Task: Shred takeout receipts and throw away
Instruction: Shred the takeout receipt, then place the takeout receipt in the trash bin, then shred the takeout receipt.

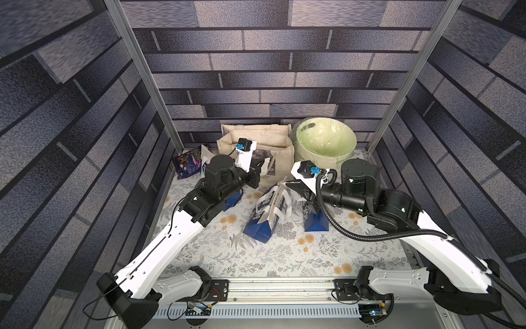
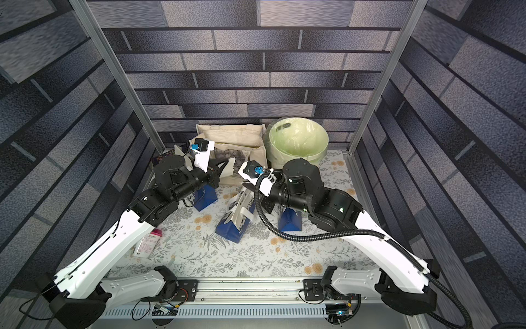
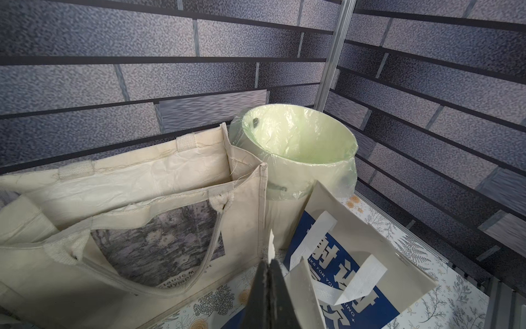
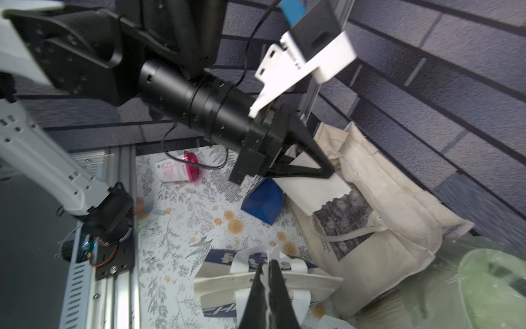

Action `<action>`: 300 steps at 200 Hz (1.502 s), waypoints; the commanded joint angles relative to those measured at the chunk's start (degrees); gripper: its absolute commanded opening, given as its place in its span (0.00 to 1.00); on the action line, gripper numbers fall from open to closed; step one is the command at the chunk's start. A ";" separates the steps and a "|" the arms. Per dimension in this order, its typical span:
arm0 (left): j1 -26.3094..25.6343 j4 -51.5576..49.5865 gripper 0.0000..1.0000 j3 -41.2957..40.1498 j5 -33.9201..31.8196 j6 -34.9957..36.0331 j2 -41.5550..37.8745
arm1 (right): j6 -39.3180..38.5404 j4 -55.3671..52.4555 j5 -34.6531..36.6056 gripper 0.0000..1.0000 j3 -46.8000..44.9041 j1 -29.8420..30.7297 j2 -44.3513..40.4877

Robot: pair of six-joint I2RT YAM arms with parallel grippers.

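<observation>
Right wrist view shows the left gripper point(image 4: 327, 174) at centre right of the frame, its jaws clamped on a white receipt piece point(image 4: 313, 189). The paper has a jagged torn edge and hangs in front of the printed face of a cream tote bag point(image 4: 398, 216). At bottom centre of the same view, the right gripper point(image 4: 266, 267) has its jaws pressed together on a second receipt piece point(image 4: 266, 282), a thin white strip seen edge-on. It is held above a blue-and-white paper bag point(image 4: 216, 282) standing on the floral surface point(image 4: 176, 228). In both top views the two grippers sit near each other at mid frame but apart, between the tote bag behind them and the paper bags in front. The middle paper bag stands upright. A second paper bag point(image 1: 316, 223) stands just below the right gripper in the frame, and a third paper bag point(image 1: 232, 200) is partly hidden under the left arm. A round bin point(image 1: 324, 156) lined with pale green plastic stands just beside the tote bag, at the upper right of the surface. A purple snack packet point(image 1: 186, 165) lies at the surface's upper left edge. In a top view, a white-and-pink box point(image 2: 146, 242) rests beside the left arm at lower left of the surface.
</observation>
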 commanded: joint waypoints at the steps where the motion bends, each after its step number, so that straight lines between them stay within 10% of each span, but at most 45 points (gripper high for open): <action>1: 0.31 3.25 0.00 0.28 0.02 -1.99 -0.79 | 5.89 8.08 21.15 0.00 3.33 -4.20 3.92; 65: 0.46 10.73 0.00 0.33 3.01 -11.09 -0.70 | 25.24 8.46 31.60 0.00 12.11 -25.20 21.08; 119: -1.10 15.06 0.00 0.93 -0.47 -19.83 0.59 | 34.32 -13.81 27.02 0.42 33.52 -32.37 39.81; 166: -1.89 18.65 0.00 1.41 -0.21 -23.89 3.27 | 34.10 -18.60 21.56 0.51 39.79 -33.65 41.86; 211: -0.14 22.94 0.00 -0.07 0.18 -32.25 3.11 | 30.44 -16.12 -7.20 0.58 33.74 -33.47 29.96; 245: 1.88 28.17 0.00 -2.74 2.98 -40.58 1.28 | 35.67 6.50 -34.57 0.66 8.78 -33.08 13.44; 270: 2.16 31.56 0.00 -5.38 6.16 -44.98 -1.16 | 47.96 31.16 -42.08 0.72 -6.95 -31.90 5.44; 300: 2.31 35.79 0.00 -7.77 9.54 -49.22 -2.96 | 51.02 35.47 -44.17 0.77 -8.70 -27.81 6.40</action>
